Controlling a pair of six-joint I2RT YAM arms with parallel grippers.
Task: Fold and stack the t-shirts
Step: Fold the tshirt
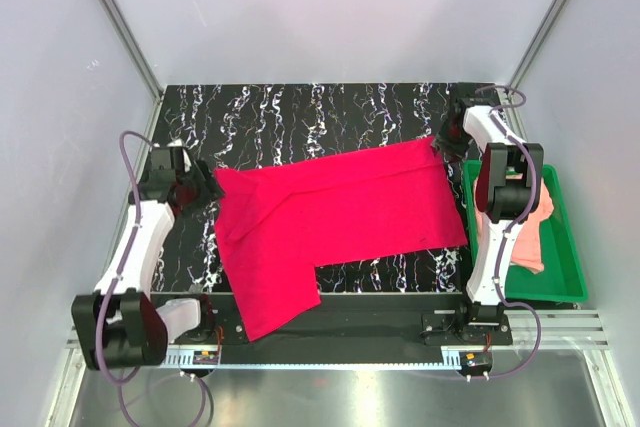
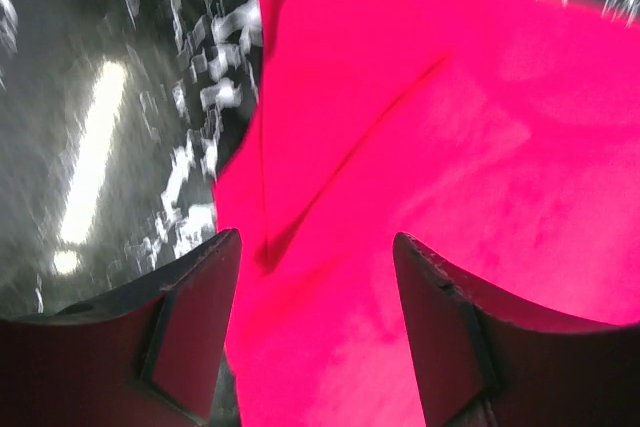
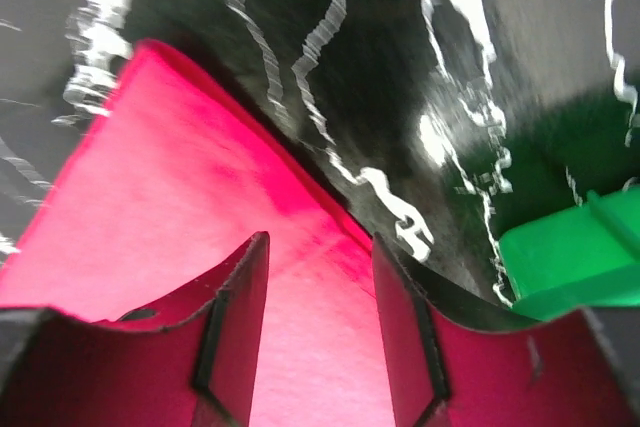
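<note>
Top external view shows the red t-shirt [image 1: 340,212] spread mostly flat on the dark marbled desk [image 1: 300,117], lying between the two arms. One corner sits just beside the left end effector [image 1: 192,187] and the opposite far corner just beside the right end effector [image 1: 447,137]. A long flap of the same shirt runs back toward the arm bases. The pink t-shirt [image 1: 532,237] lies crumpled in the green tray [image 1: 572,282], on the outer side of the right arm and partly hidden by it. In both wrist views the jaws are spread with nothing pinched between them. Red cloth lies directly beneath and ahead of the left fingers [image 2: 190,337], and the shirt's hem runs under the right fingers [image 3: 240,317], with bare desk just beyond. The cloth looks light, thin and limp, so it should sag and drag wherever it is unsupported, and a single-point grip would likely let it bunch. Hems and corners seem the best holds: the edge nearest each end effector, pinched through the doubled seam, with both lifting together to keep the fold line straight. The smooth desk probably lets the shirt slide rather than catch.
</note>
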